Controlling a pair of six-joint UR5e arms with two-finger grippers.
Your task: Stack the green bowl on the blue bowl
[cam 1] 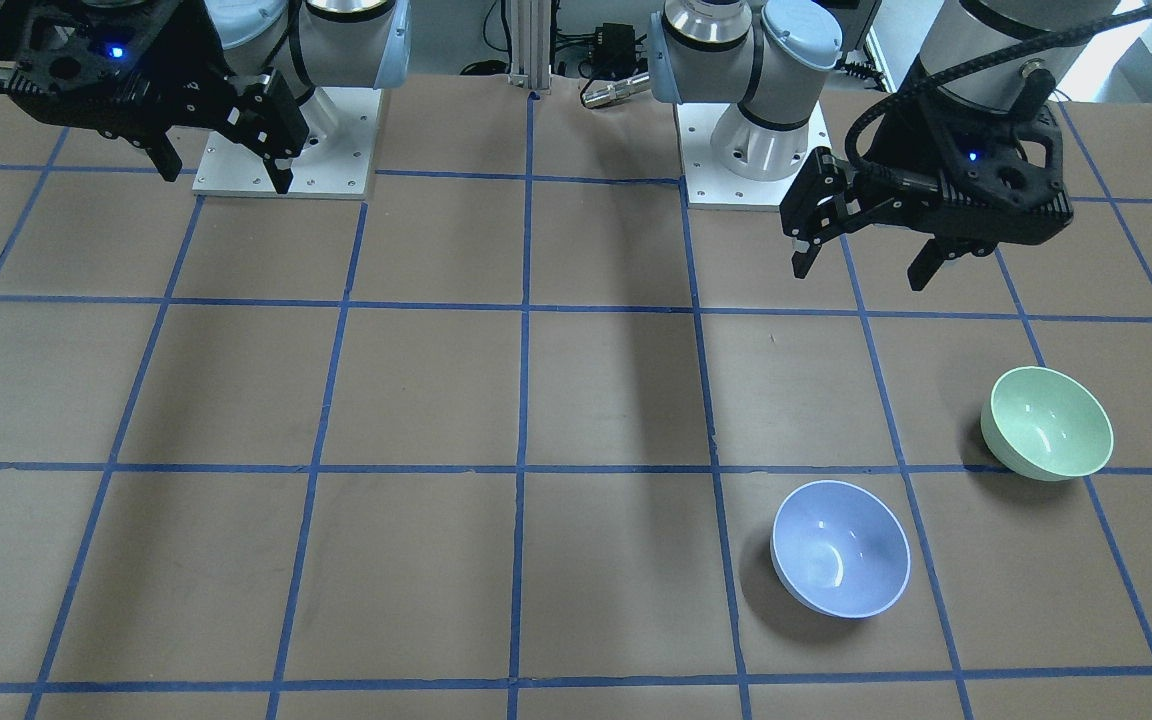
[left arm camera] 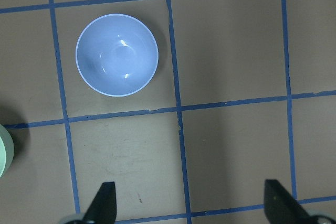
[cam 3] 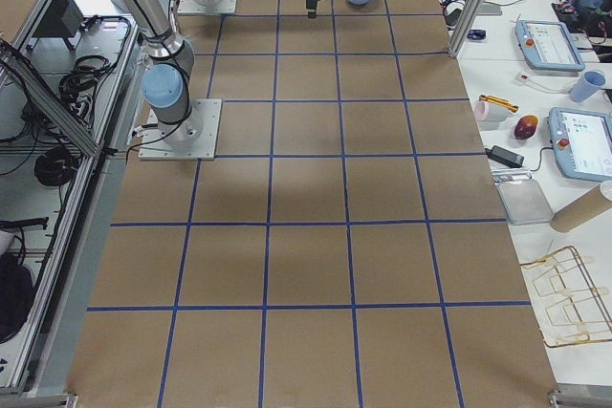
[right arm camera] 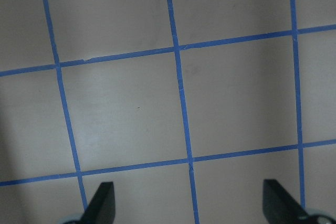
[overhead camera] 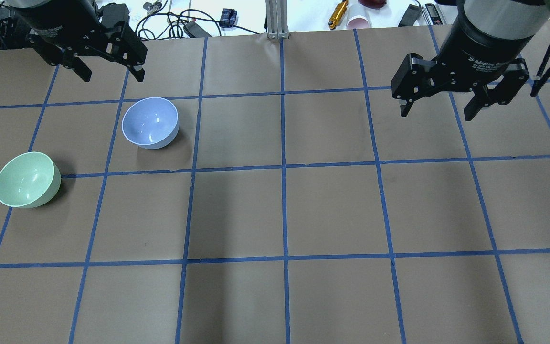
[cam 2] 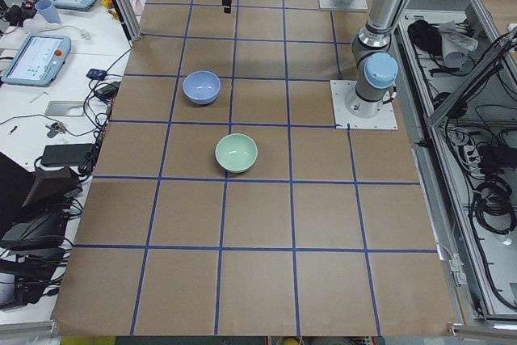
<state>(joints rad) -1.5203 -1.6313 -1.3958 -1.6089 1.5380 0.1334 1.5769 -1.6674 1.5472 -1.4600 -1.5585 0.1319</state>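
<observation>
When looking down from overhead, find the green bowl (overhead camera: 27,179) at middle left of the frame, upright, mouth up, resting on the table (overhead camera: 332,205) close to the frame's left border. Up and to the right of it, well apart, find the blue bowl (overhead camera: 150,123), also upright, in the next grid square. Between the two, only brown paper crossed by blue tape lines (overhead camera: 283,166).

At upper left, above both bowls in the frame, note the left gripper (overhead camera: 111,71): raised off the table, jaws spread wide, holding nothing. Hangs nearer the blue bowl than the green one, touching neither.

Through the left wrist camera, see the blue bowl in the upper left, well ahead of the two fingertips (left arm camera: 102,205) at the bottom edge, plus a sliver of green at the far left border.

At upper right of the overhead frame, well away from both bowls, note the right gripper (overhead camera: 437,112): likewise raised, wide open, gripping nothing, over brown paper and tape lines.

Along the top of that frame, just beyond both grippers, note the table's far edge; toward centre, right and bottom, wide squares of brown paper.
</observation>
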